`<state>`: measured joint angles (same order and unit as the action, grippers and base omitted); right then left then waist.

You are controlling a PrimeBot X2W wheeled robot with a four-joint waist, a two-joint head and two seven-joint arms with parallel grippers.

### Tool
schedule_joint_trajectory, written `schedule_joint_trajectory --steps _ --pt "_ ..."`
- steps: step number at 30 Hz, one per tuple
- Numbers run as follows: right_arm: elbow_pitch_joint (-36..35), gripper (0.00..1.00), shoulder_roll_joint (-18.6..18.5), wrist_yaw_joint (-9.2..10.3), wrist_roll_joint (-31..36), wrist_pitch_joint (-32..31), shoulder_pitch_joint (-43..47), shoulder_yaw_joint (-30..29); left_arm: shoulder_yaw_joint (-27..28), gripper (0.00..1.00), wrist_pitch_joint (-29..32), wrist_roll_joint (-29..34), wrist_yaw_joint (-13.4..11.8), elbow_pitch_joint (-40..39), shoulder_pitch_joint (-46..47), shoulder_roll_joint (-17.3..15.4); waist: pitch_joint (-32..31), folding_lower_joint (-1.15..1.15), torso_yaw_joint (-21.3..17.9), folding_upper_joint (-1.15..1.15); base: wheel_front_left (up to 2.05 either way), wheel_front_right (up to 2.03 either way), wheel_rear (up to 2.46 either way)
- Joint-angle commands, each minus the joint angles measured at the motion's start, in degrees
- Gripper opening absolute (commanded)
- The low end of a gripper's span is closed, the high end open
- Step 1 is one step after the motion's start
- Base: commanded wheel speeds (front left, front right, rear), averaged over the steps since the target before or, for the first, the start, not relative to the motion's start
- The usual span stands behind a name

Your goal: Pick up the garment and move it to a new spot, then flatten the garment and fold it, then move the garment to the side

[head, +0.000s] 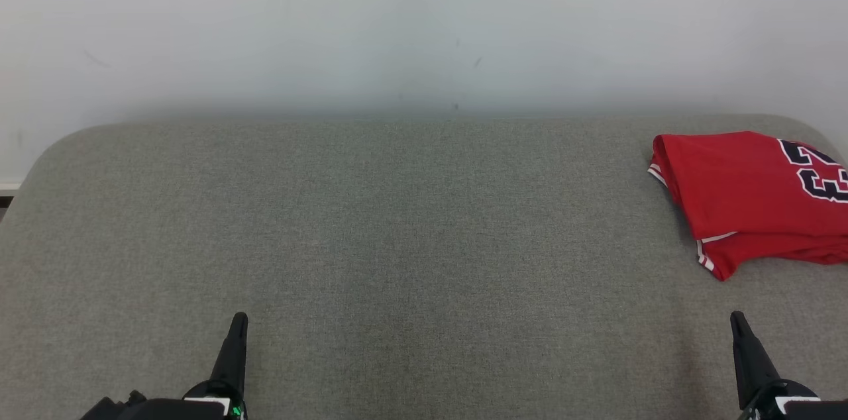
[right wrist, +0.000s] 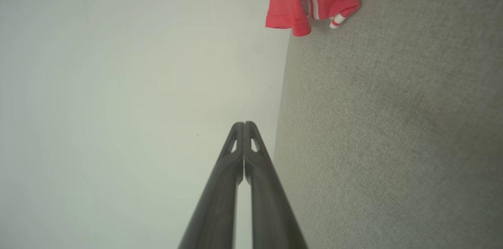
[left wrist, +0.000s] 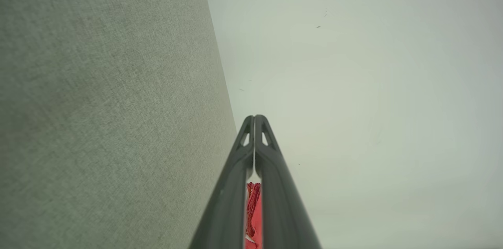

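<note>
The garment (head: 748, 198), a red jersey with white trim and dark numerals, lies folded at the far right of the grey fabric surface (head: 397, 221). Its hem end (right wrist: 310, 1) shows at the top of the right wrist view, and a red sliver of it (left wrist: 253, 213) shows between the left fingers. My left gripper (head: 239, 320) rests at the lower left, far from the garment, shut and empty. My right gripper (head: 737, 319) stands at the lower right, a short way in front of the garment's near edge, shut with nothing in it. The tips meet in both wrist views (left wrist: 254, 117) (right wrist: 244, 124).
A pale wall (head: 424, 22) rises behind the surface's back edge. The surface has rounded far corners, and its left edge drops off at the picture's left. The garment reaches the right border of the head view.
</note>
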<state>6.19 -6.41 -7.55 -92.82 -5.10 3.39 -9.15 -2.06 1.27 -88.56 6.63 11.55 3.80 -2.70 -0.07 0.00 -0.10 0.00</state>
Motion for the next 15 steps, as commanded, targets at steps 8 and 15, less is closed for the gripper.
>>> schedule_joint_trajectory --steps 8,15 --pt "-0.5 0.0 -0.6 0.11 -4.09 -1.05 -0.91 -0.51 -0.39 0.0 0.9 -4.24 0.49 0.19 1.23 -0.32 0.03 0.0 0.08 0.0 0.0 0.0 0.0" --pt "-0.52 0.0 -0.66 0.11 -4.86 -1.26 -0.92 -0.47 -0.4 0.0 1.06 -4.95 0.42 0.23 1.31 -0.32 0.04 0.0 0.1 0.0 0.0 0.0 0.0"
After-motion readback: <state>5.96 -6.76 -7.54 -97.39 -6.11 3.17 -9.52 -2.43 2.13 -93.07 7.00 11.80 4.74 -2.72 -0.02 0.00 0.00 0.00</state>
